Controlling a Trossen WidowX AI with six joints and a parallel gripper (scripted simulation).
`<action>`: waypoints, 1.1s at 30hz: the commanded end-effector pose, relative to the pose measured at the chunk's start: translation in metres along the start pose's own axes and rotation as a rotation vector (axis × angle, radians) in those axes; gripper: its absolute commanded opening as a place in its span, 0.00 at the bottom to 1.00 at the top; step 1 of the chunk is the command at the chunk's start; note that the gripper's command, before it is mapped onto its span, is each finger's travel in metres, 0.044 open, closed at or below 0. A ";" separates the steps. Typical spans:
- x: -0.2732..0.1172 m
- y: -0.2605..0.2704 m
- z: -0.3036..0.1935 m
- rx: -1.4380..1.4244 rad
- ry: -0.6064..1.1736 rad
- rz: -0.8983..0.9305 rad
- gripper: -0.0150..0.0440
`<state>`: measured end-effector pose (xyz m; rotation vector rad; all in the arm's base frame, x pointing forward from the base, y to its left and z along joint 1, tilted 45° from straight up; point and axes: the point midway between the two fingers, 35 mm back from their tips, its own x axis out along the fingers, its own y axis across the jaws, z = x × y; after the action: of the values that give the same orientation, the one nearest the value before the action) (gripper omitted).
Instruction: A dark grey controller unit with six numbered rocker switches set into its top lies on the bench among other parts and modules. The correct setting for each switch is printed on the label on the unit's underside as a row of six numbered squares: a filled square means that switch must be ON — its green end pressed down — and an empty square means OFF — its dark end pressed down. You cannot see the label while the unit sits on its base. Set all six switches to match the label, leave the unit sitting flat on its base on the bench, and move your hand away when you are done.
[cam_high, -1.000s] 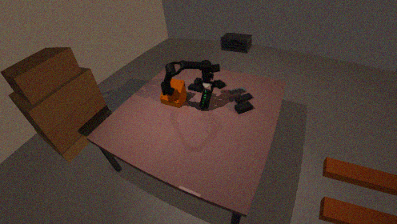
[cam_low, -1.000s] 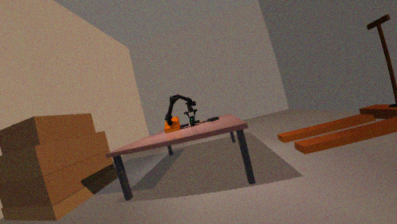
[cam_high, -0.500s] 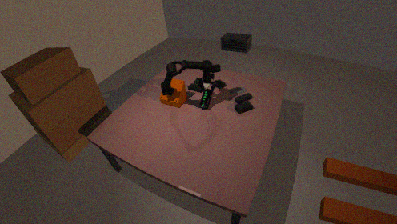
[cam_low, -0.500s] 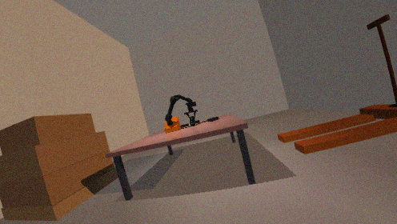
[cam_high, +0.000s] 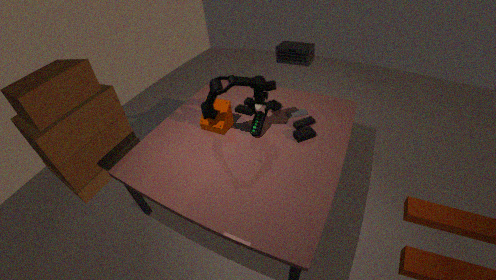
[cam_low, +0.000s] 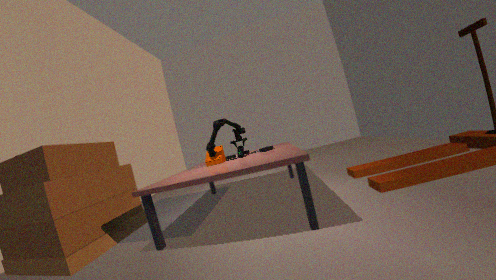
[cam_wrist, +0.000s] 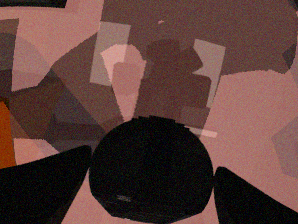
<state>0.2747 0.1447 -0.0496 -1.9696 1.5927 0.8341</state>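
The dark grey controller unit (cam_high: 260, 126) (cam_low: 241, 152) is tipped up on end at the back of the pink table (cam_high: 235, 195) (cam_low: 235, 170). Its row of green-lit switches faces the top view. My gripper (cam_high: 258, 111) (cam_low: 240, 147) (cam_wrist: 153, 165) comes down on it from above with its fingers on either side of it. In the wrist view the unit (cam_wrist: 152, 185) fills the gap between the two fingers as a dark rounded shape. Its underside label does not show in any view.
The arm's orange base (cam_high: 217, 121) stands just left of the unit. Dark modules (cam_high: 304, 128) lie to the right, and others (cam_high: 245, 108) lie behind. Cardboard boxes (cam_high: 65, 120) stand left of the table, a dark crate (cam_high: 295, 52) is on the floor behind, and orange planks (cam_high: 450, 220) lie at the right.
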 end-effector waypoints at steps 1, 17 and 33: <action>0.000 0.000 0.005 0.008 -0.012 -0.003 0.82; 0.007 0.000 0.014 0.008 -0.012 -0.003 0.82; 0.016 0.000 0.023 0.008 -0.012 -0.003 0.82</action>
<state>0.2738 0.1462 -0.0748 -1.9686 1.5936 0.8344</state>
